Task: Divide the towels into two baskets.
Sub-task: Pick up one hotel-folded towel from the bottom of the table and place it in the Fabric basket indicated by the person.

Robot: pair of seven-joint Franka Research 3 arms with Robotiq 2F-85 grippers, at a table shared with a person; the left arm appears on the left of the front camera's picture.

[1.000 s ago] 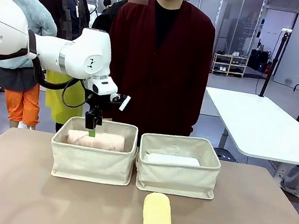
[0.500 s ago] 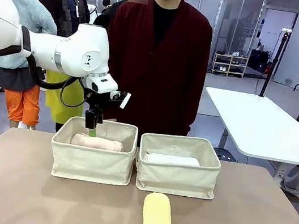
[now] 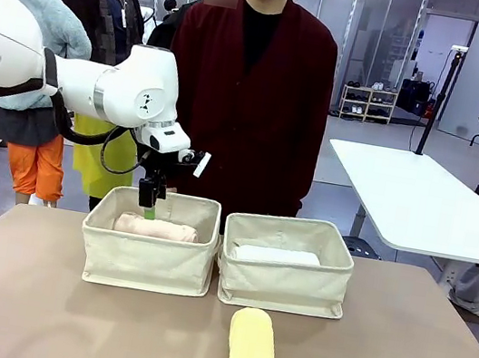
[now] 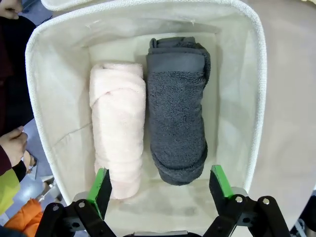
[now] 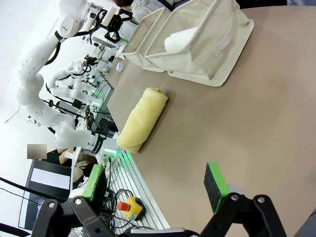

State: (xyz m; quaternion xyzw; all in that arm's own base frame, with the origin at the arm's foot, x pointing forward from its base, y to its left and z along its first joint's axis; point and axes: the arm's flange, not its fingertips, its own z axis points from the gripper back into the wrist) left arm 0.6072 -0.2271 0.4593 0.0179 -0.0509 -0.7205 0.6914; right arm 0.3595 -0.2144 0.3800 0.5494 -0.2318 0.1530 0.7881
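**Three towels in the baskets, one on the table**

Two cream baskets stand side by side near the table's (image 3: 394,352) far edge. The left basket (image 3: 148,260) holds a peach towel (image 4: 118,128) and a dark grey towel (image 4: 177,113), lying lengthwise and touching. The left hand (image 4: 160,185) hangs just above them, jaws wide apart and empty. The right basket (image 3: 282,283) holds a white towel (image 3: 274,256). A yellow towel (image 3: 251,356) lies at the table's near edge, in front of the right basket. The right hand (image 5: 155,180) is also spread open and empty, above the table.
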